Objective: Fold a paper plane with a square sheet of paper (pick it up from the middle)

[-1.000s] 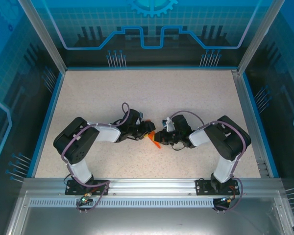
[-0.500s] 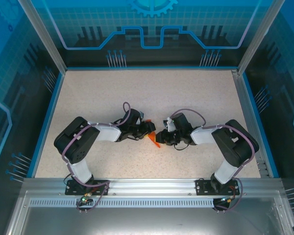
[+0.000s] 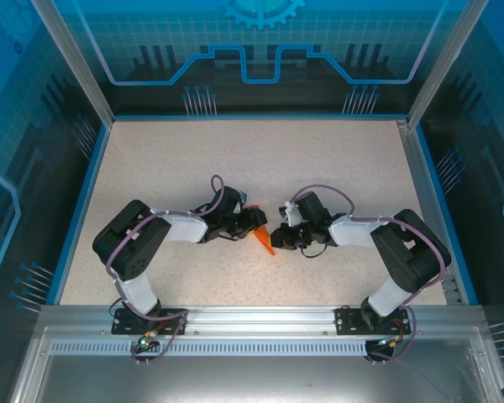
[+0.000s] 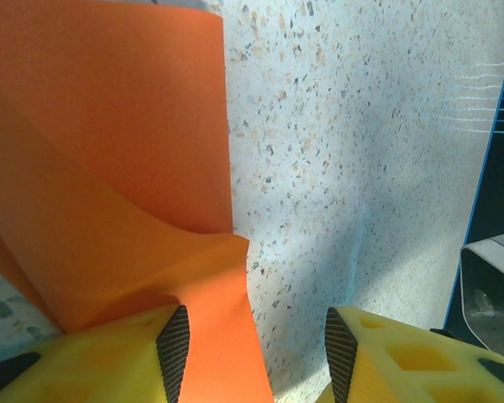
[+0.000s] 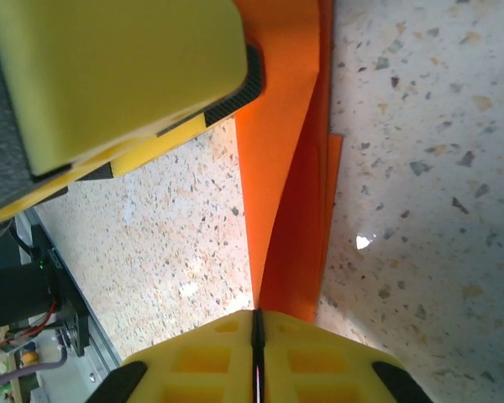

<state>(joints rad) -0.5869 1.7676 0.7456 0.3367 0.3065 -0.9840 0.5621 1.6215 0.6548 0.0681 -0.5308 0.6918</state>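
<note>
Starting at the left, your left gripper [image 3: 252, 223] reaches in from the 9 o'clock side to the middle of the bench [image 3: 260, 159]. In its wrist view the jaws stand apart, with bare bench [image 4: 361, 126] showing between them. The orange paper [image 4: 109, 168] lies against the pad at 7 o'clock only, so these jaws are released and not pinching anything.

The orange paper [image 3: 265, 243] sits between the two grippers, a little toward 6 o'clock from the bench's centre. It is a narrow folded strip whose tip points to about 5 o'clock. It is no longer a flat square. The left wrist view shows at least two overlapping layers, and one flap buckles upward near the pad.

At the right, your right gripper [image 3: 279, 238] comes in from 3 o'clock. In its wrist view the jaws [image 5: 256, 336] are clenched, and the orange paper [image 5: 286, 126] tapers straight into the seam between them, so I judge they are grasping the folded edge. Several stacked layers show beside that crease.

I'd put you past the halfway mark, since the long folds look made. Flattening the buckled flap, sharpening the centre ridge and shaping the wings look not yet done. I cannot tell whether a nose point exists.
</note>
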